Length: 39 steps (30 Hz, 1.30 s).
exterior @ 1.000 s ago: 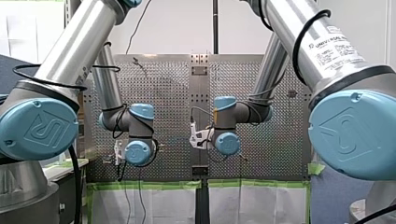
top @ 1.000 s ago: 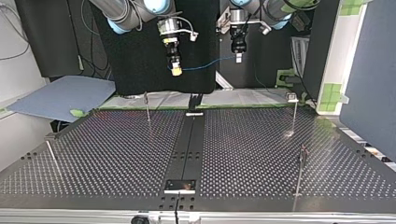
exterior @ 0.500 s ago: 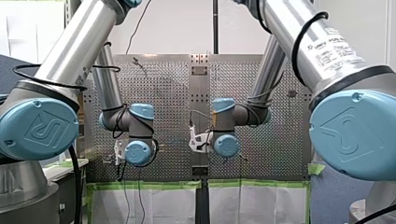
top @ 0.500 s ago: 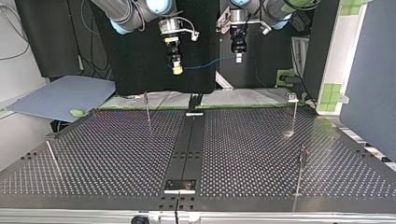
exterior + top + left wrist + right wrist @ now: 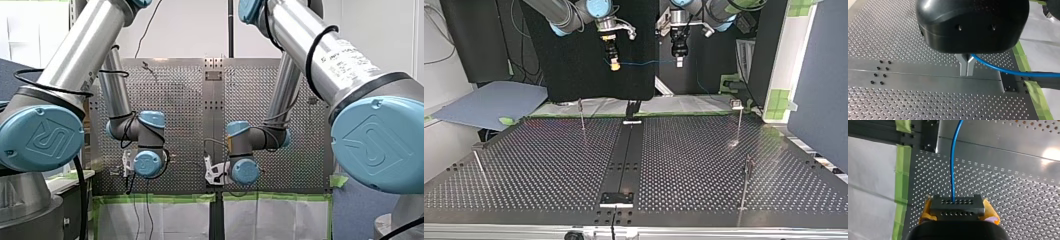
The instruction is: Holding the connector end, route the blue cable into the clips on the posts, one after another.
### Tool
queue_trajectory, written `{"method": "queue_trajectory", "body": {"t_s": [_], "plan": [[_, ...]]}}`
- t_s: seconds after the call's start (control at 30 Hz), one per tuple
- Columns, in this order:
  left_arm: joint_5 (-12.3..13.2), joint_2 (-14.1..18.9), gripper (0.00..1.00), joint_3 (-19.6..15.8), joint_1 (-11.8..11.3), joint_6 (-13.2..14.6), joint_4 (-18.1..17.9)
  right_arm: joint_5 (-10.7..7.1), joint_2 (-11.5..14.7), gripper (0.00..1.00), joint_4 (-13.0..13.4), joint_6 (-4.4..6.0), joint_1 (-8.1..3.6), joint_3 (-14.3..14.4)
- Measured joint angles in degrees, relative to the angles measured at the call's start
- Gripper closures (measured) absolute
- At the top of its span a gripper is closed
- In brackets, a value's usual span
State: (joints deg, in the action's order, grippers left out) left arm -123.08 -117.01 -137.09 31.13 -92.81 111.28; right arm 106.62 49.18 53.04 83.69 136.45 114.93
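The blue cable (image 5: 644, 63) now runs level and taut in the air beyond the table's (image 5: 549, 165) arm-side edge, no longer sloping. My right tool (image 5: 614, 64), its pads clamped on the connector (image 5: 957, 207), has lowered. My left tool (image 5: 967, 71) pinches the cable, fingers narrow. No post (image 5: 582, 115) clip is threaded yet, and the tension looks ready for the first.

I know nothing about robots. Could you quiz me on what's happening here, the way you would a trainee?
1. What is the right claw gripping? A) the connector B) a blue ball C) nothing
2. True or false: the cable hangs in the air between the two claws, clear of every post.
3. Fill in: the left claw is shut on the ____.
Key: 1 A; 2 true; 3 cable.
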Motion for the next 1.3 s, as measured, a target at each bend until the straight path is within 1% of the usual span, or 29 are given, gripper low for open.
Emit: {"method": "queue_trajectory", "body": {"t_s": [0.17, 0.23, 0.37, 0.47, 0.6, 0.67, 0.77, 0.9, 1.0, 1.17, 1.3], "plan": [[0.0, 0.0, 1.0, 0.0, 0.0, 0.0, 0.0, 0.01, -0.22, 1.0, -0.03, 0.0, 0.0, 0.0], [0.0, 0.0, 1.0, 0.0, 0.0, 0.0, 0.0, 0.2, -0.06, 1.0, -0.22, 0.19, -0.18, 0.01], [0.41, 0.4, 1.0, 0.11, -0.41, 0.34, 0.41, 1.32, 1.17, 1.0, -1.47, 1.43, -0.91, -0.51], [1.46, 1.45, 1.0, 0.48, -1.47, 0.26, 1.45, 1.31, 2.43, 1.0, -2.71, 2.7, -1.12, -0.66], [3.25, 3.26, 1.0, 0.66, -3.25, -1.13, 3.25, -0.24, 4.43, 1.0, -4.47, 4.69, -1.24, -0.7], [3.9, 4.25, 1.0, 0.68, -4.02, -2.02, 4.26, -1.0, 5.26, 1.0, -4.56, 5.52, -1.46, -0.83], [3.54, 5.77, 1.0, 0.69, -4.71, -3.03, 5.79, -2.28, 6.56, 1.0, -4.88, 6.81, -1.8, -1.5], [2.05, 7.68, 1.0, 0.79, -5.27, -4.23, 7.7, -4.12, 8.4, 1.0, -6.33, 8.64, -2.07, -2.87], [1.24, 9.12, 1.0, 1.47, -5.56, -4.59, 9.14, -5.41, 9.7, 1.0, -7.58, 9.42, -2.22, -3.61], [1.88, 11.64, 1.0, 3.18, -5.98, -3.92, 11.64, -7.58, 11.86, 1.0, -9.16, 9.95, -2.37, -4.18], [2.78, 13.56, 1.0, 4.7, -6.3, -4.37, 13.56, -9.8, 14.08, 1.0, -11.14, 11.37, -2.53, -5.94]]}}
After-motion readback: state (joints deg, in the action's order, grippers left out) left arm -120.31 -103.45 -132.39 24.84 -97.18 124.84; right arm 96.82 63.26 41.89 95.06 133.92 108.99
